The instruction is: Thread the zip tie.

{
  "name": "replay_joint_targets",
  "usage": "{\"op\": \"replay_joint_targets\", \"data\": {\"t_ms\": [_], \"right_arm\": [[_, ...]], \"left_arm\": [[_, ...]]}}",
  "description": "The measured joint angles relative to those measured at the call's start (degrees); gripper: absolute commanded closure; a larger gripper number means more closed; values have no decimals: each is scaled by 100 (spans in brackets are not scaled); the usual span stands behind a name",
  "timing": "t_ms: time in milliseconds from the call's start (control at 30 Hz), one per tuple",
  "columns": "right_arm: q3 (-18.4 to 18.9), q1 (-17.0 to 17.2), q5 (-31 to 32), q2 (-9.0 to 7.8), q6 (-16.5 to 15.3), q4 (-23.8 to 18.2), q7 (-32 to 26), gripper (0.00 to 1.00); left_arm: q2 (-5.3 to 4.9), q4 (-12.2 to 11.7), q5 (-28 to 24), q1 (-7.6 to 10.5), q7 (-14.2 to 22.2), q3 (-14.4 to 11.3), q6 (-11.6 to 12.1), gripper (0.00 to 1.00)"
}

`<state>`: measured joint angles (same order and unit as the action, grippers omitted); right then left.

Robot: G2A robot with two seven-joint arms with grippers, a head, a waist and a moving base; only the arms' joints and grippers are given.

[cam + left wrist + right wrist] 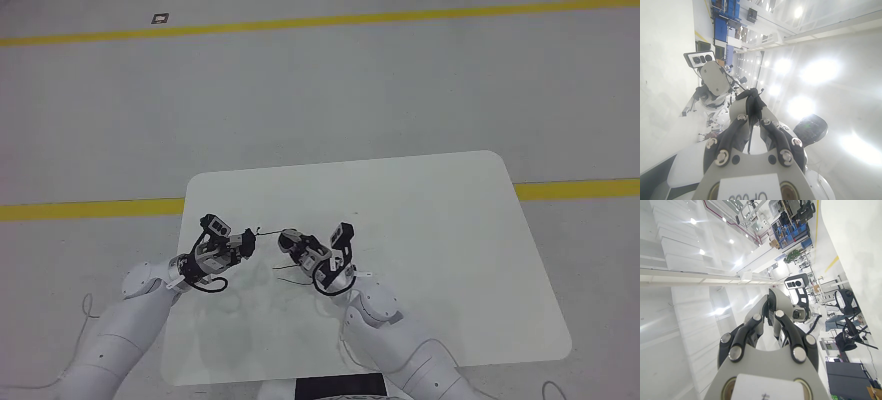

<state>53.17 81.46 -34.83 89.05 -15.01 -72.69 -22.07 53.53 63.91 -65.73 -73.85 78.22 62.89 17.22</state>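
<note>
Left gripper (pixel 753 96) pinches the thin black plastic zip tie (pixel 751 130) over the white table (pixel 450 250). Right gripper (pixel 768 302) sits just right of it, fingers pressed together.

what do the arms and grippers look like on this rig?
Left arm and right arm: rounded white shells, with a black cable looped at the wrist. Left gripper and right gripper: grey base plate with white label, black linkage bars on silver pins, pale grey fingers, black ribbed pads.
</note>
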Motion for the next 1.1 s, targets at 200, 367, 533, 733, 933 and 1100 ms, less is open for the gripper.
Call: {"op": "replay_joint_targets", "data": {"t_ms": [200, 367, 533, 733, 933, 1100], "right_arm": [[31, 36, 48, -15, -29, -21, 37, 100], [58, 63, 79, -27, -48, -41, 72, 100], [79, 78, 101, -36, -50, -49, 106, 100], [89, 86, 149, -44, -44, -59, 153, 100], [97, 100, 219, -53, -44, -73, 213, 100], [110, 116, 266, -62, -35, -88, 262, 100]], "left_arm": [[0, 0, 0, 0, 0, 0, 0, 100], [0, 0, 0, 0, 0, 0, 0, 100], [0, 0, 0, 0, 0, 0, 0, 100], [0, 0, 0, 0, 0, 0, 0, 100], [0, 0, 0, 0, 0, 0, 0, 100], [0, 0, 0, 0, 0, 0, 0, 100]]}}
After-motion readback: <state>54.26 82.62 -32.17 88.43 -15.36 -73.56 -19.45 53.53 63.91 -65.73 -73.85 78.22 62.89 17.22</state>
